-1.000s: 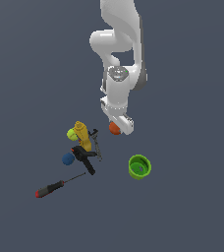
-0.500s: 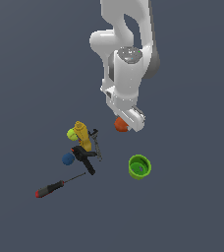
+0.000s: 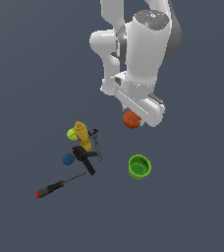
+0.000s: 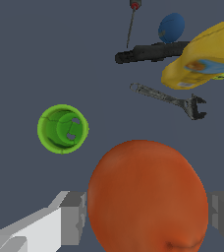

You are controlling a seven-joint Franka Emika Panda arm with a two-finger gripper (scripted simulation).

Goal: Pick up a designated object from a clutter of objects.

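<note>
Fingers [image 4: 146,216] of mine are clamped on the orange-red ball [image 4: 147,196], one pad on each side of it, holding it up off the desk [image 3: 182,211]. Below me the green cup [image 3: 139,167] stands alone, well apart from the clutter: yellow bottle [image 3: 82,135], yellow-green ball [image 3: 72,134], blue ball [image 3: 68,158], black tool [image 3: 84,158], a grey wrench [image 4: 172,100] and red-handled screwdriver [image 3: 50,188].

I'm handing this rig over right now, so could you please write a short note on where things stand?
Gripper: shut on the orange-red ball, fingers at both its sides in the wrist view.
Clutter: yellow bottle, yellow-green ball, blue ball, black tool and screwdriver lie grouped; green cup sits apart.
Done: ball grasped, apparently clear of the clutter.
Left: hold it securely.
</note>
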